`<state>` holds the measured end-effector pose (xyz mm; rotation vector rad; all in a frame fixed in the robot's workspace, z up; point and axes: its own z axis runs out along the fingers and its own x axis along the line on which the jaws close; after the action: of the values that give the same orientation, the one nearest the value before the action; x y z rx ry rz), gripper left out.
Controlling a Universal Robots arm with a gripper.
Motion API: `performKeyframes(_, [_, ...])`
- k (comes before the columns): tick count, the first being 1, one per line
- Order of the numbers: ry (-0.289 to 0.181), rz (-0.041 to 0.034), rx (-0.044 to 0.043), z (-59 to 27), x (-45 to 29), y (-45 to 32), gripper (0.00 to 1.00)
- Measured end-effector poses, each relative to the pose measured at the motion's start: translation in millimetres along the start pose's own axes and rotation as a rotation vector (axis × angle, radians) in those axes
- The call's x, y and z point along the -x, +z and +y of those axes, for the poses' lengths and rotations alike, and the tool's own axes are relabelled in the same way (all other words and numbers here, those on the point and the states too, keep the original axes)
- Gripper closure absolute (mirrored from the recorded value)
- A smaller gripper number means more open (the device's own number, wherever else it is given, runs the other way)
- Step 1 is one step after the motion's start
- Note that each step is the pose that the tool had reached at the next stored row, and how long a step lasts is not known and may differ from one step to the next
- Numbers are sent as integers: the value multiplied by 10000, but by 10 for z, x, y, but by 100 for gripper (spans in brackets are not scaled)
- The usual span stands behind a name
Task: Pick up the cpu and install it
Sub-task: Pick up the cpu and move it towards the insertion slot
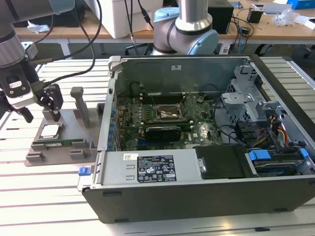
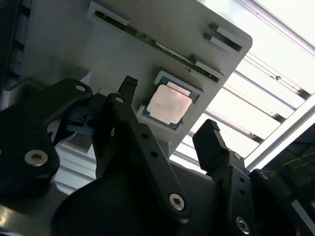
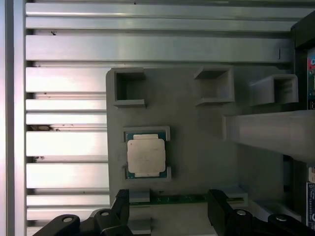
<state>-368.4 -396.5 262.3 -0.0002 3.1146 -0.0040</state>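
Observation:
The cpu (image 1: 50, 130), a small square chip with a silver top and green rim, lies flat in a recess of a grey fixture (image 1: 59, 150) on the slatted table, at the exterior view's left. My gripper (image 1: 40, 112) hangs just above it, open, with nothing between its black fingers. In both wrist views the cpu (image 2: 170, 103) (image 3: 146, 155) sits apart from the fingers (image 2: 211, 140) (image 3: 123, 201). The motherboard socket (image 1: 170, 114) lies inside the open computer case (image 1: 197, 189), to the exterior view's right of the fixture.
A long green memory stick (image 1: 64, 142) (image 3: 187, 199) rests in a slot of the fixture beside the cpu. Grey upright posts (image 1: 81, 105) (image 3: 266, 130) rise from the fixture close to my gripper. The case wall (image 1: 110, 98) stands between fixture and motherboard. Cables (image 1: 88, 39) trail behind.

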Motion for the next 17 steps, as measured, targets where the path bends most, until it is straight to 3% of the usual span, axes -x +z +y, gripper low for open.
performKeyframes(10, [0, 1, -1, 0, -2, 83, 27])
performKeyframes(17, [0, 0, -1, 0, -5, 199, 27])
